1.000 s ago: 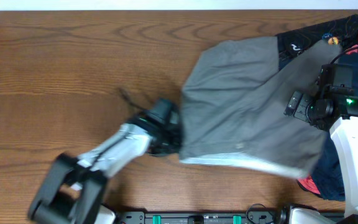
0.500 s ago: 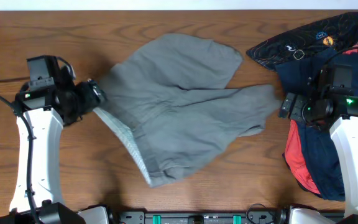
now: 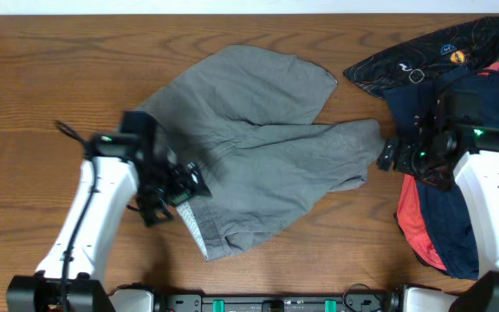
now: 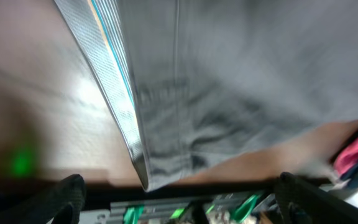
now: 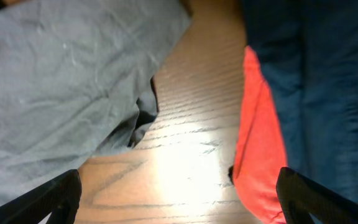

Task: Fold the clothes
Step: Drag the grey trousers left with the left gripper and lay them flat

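**Garment count and gripper positions, both arms**

Count: four garments, two grippers.
- One pair of grey shorts (image 3: 258,156), spread flat across the middle of the table (image 3: 50,78). The legs point to the far edge and the right edge. A strip of pale waistband lining (image 3: 191,230) is turned out along the side nearest the near-left corner.
- One black printed garment (image 3: 440,52) at the far-right corner.
- One navy garment (image 3: 483,234) along the right edge, partly under my right arm.
- One red garment (image 3: 412,227), showing from under the navy one on its inner side.

Left gripper (image 3: 183,184): sits at the left margin of the shorts, just above the lining strip. In the wrist view its fingers are spread wide with nothing between them, and grey cloth and lining fill the frame beyond them. My left arm (image 3: 93,225) comes up from the near-left corner, with the wrist bent right toward the shorts.

Right gripper (image 3: 389,154): just beside the hem of the right-pointing leg. Whether it touches the hem I cannot tell. Its fingers are spread and empty over bare wood between the shorts and the red garment. My right arm (image 3: 483,191) comes up from the near-right corner over the navy garment, with the wrist bent left.
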